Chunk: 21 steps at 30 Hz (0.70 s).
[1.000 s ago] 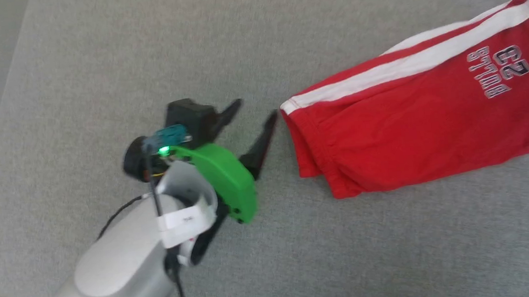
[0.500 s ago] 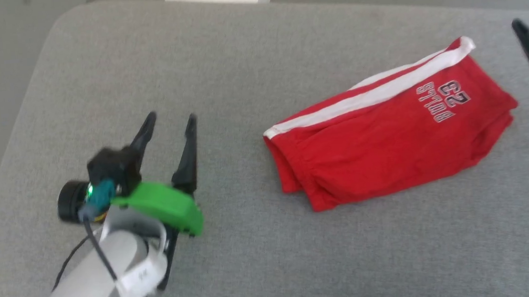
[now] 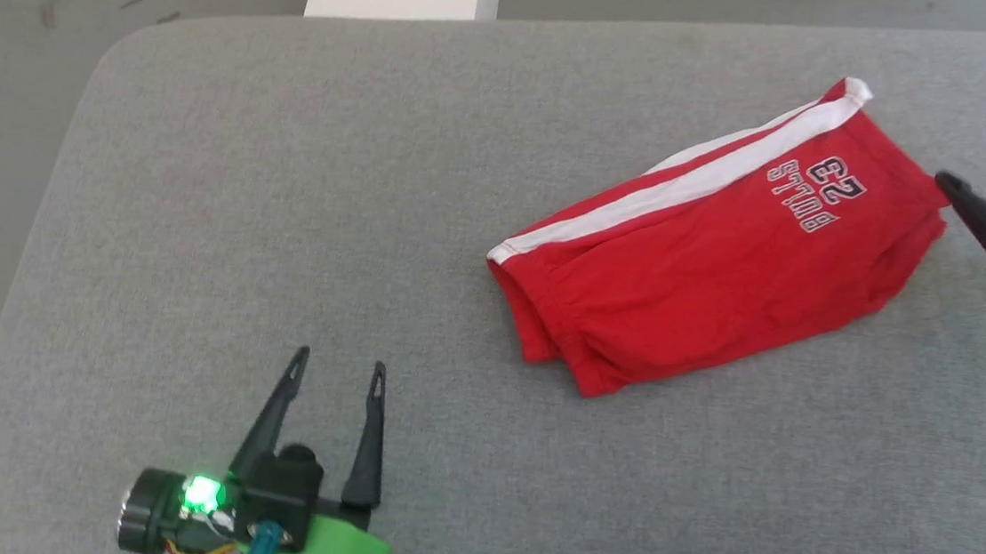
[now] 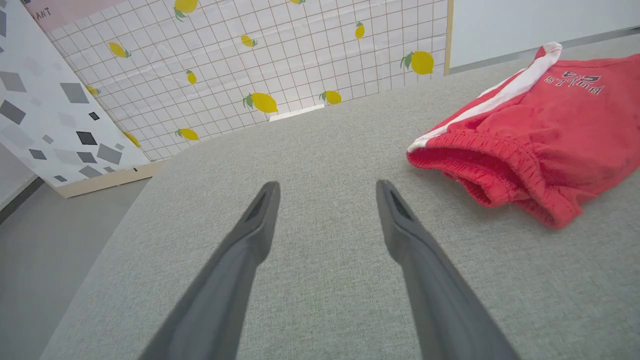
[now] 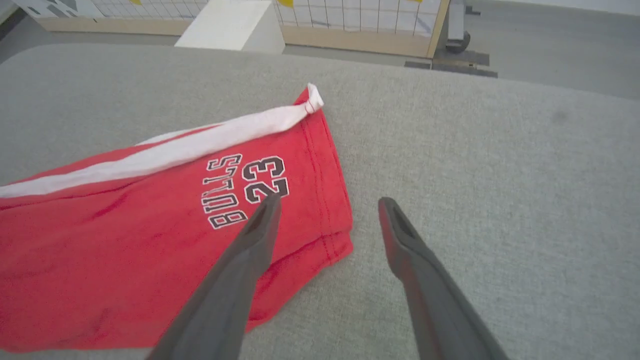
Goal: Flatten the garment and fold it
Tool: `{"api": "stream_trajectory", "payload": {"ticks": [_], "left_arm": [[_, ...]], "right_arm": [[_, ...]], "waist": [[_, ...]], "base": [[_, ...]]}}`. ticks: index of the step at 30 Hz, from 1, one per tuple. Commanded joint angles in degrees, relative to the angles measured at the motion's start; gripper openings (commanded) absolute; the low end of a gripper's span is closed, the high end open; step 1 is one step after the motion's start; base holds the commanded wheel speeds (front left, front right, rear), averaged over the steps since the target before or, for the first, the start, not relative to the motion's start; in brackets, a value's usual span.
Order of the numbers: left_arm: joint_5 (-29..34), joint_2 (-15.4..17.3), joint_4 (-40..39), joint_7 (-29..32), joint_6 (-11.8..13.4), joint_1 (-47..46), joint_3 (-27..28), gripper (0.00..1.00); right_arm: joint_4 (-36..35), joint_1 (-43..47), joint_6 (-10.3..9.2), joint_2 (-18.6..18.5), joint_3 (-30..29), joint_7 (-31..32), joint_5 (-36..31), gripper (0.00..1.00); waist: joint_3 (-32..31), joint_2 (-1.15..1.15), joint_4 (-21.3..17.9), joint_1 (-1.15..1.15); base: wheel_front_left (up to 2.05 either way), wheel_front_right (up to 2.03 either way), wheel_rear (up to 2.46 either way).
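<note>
Stretching waistband-left to hem-right, the garment (image 3: 706,267) lies slanted; left tool (image 3: 340,360), right tool (image 3: 971,173) both released.

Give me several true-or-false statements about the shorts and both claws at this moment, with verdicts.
1. The shorts lie on the grey padded surface, held by neither claw. True.
2. The left claw is shut on the waistband. False: it is open over bare surface, apart from the shorts.
3. The "BULLS 23" print faces up. True.
4. The right claw is at the waistband end. False: it is open, by the end that carries the print.
5. The white stripe runs along the shorts' edge nearest the robot. False: it runs along the far edge.
</note>
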Motion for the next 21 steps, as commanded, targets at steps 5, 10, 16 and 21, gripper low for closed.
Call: {"api": "stream_trajectory", "payload": {"ticks": [5, 10, 16, 21], "left_arm": [[2.3, -1.2, -1.1, -0.3, -0.3, 2.3, 0.7, 1.00], [3.5, -2.9, -1.0, -0.3, -1.6, 1.9, 1.5, 1.00], [4.8, -4.8, -0.7, -0.4, -2.8, 1.5, 2.6, 1.00], [5.2, -5.8, -0.3, -0.4, -3.4, 2.1, 4.0, 1.00]], "right_arm": [[4.3, -3.5, -0.09, 1.3, -3.0, 8.5, 0.2, 1.00], [8.8, -7.0, -0.09, 2.3, -6.1, 14.4, -2.4, 1.00], [11.9, -9.6, -0.09, 4.2, -8.1, 22.5, -4.5, 1.00], [9.7, -8.0, -0.09, 5.7, -7.4, 27.1, -5.0, 1.00]], "waist": [[3.1, 0.00, 3.0, 0.01], [5.2, 0.00, 4.9, 0.01], [6.9, 0.00, 6.5, 0.01], [7.6, 0.00, 6.9, 0.01]], "base": [[0.00, 0.00, 0.00], [0.00, 0.00, 0.00], [0.00, 0.00, 0.00], [0.00, 0.00, 0.00]]}}
